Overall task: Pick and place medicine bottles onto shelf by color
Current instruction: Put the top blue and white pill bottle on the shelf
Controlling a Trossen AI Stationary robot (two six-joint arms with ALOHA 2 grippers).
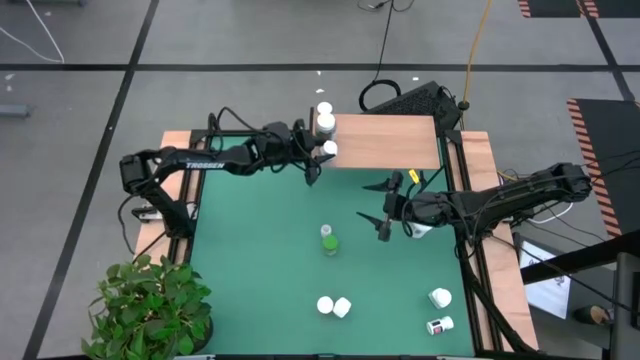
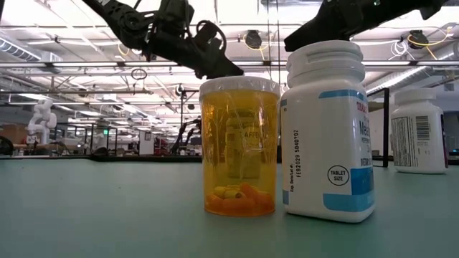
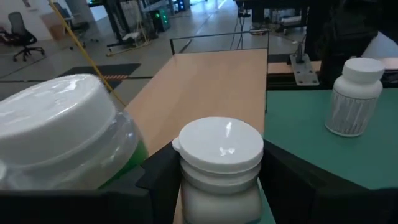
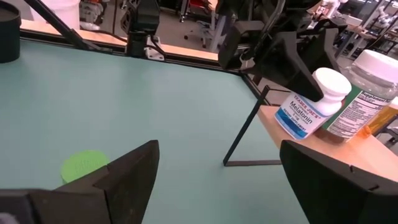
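A clear orange pill bottle [image 2: 239, 147] holding a small heap of orange capsules at its bottom stands just beside a white bottle with blue label bands [image 2: 328, 132] on the green table [image 1: 260, 260], seen up close from table height; a third white bottle [image 2: 419, 130] stands farther back. On the wooden shelf [image 1: 385, 140] at the table's far edge, three white-capped bottles line its left end, and the left gripper [image 1: 318, 152] reaches in from the left, its fingers [image 3: 163, 180] clasping the nearest of them, a white bottle [image 3: 221, 165], at the shelf's front left corner. In the left wrist view another bottle with a green label [image 3: 65, 134] stands just beside it on the shelf. The right gripper [image 1: 387, 208] hangs in front of the shelf, over the middle of the table, its fingers [image 4: 127, 174] spread wide and holding nothing. A green bottle [image 1: 328, 240] stands upright in front of the shelf, near the right gripper. Farther from the shelf, the orange bottle and the white one beside it sit touching near the table's front edge, and two more [image 1: 440, 310] lie toward the front right corner. A leafy potted plant [image 1: 150, 305] sits at the table's front left corner.
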